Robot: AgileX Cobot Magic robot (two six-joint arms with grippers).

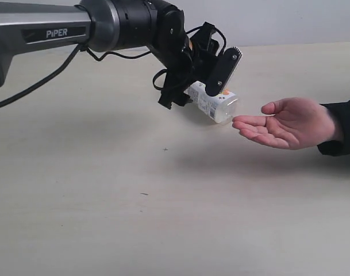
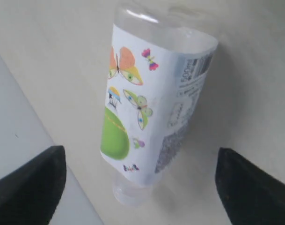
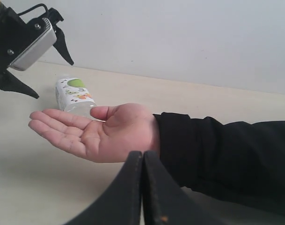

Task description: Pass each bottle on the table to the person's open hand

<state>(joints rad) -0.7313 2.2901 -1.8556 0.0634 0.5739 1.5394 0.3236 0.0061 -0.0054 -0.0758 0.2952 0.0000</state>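
In the exterior view the left arm reaches in from 9 o'clock and ends above the middle of the table (image 1: 106, 201). The left gripper (image 2: 142, 187) has its jaws spread wide. In the left wrist view each black finger (image 2: 27, 183) stands well clear of the bottle (image 1: 216, 103) between them, touching neither side.

The bottle is small and clear, with a white label showing a green patch and butterflies. It is tilted, with its clear rounded bottom pointing toward 4 o'clock and its neck toward the gripper. Whether there is any liquid inside cannot be told. It rests on the table.

At 3 o'clock from the bottle a person's open hand (image 1: 289, 123) lies palm up, in a dark sleeve. Its fingertips point toward 9 o'clock and sit just beside the bottle's bottom. The palm holds nothing.

The right gripper (image 3: 142, 187) has its jaws pressed together on nothing, close to the person's wrist.
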